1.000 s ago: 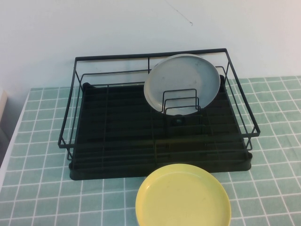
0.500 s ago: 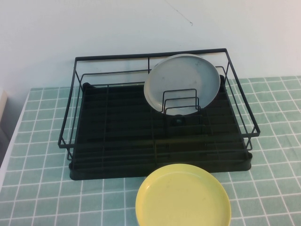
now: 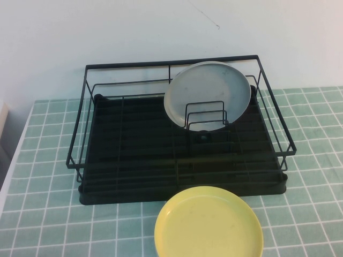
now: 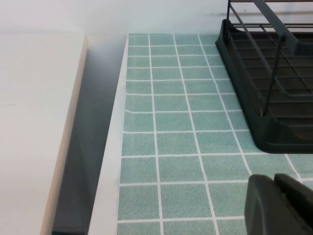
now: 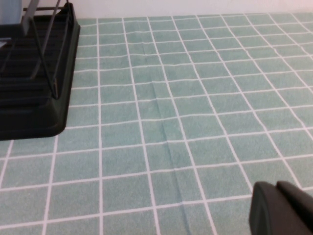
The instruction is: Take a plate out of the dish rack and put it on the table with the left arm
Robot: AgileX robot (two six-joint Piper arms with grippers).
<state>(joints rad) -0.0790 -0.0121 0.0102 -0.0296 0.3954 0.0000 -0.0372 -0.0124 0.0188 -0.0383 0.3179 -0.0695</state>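
Pale green square-tiled table (image 3: 48, 160) with white grout lines, backed by a plain white wall, white edge strip along its left side

Large rectangular black wire dish rack (image 3: 128, 155) with black tray base standing on the tiles across the middle of the high view, small upright wire dividers (image 3: 206, 119) toward its right rear

Round pale grey plate (image 3: 208, 91) propped upright on edge in those dividers, leaning toward the back rail

Round plain yellow plate (image 3: 209, 225) with shallow raised rim lying flat on the table, outside the rack, just in front of the tray's near right edge, hollow side up, lower edge cut off by the frame; free of any grip

Black left gripper (image 4: 279, 205) seen only as a dark corner in the left wrist view, low over bare tiles near the table's left side, well apart from the yellow plate, a corner of the rack's tray beside it; claw shut, empty

Black right gripper (image 5: 281, 208) likewise only a dark corner in the right wrist view, low over bare tiles to the right of the rack, holding nothing visible; claw shut

Neither arm visible from the high camera
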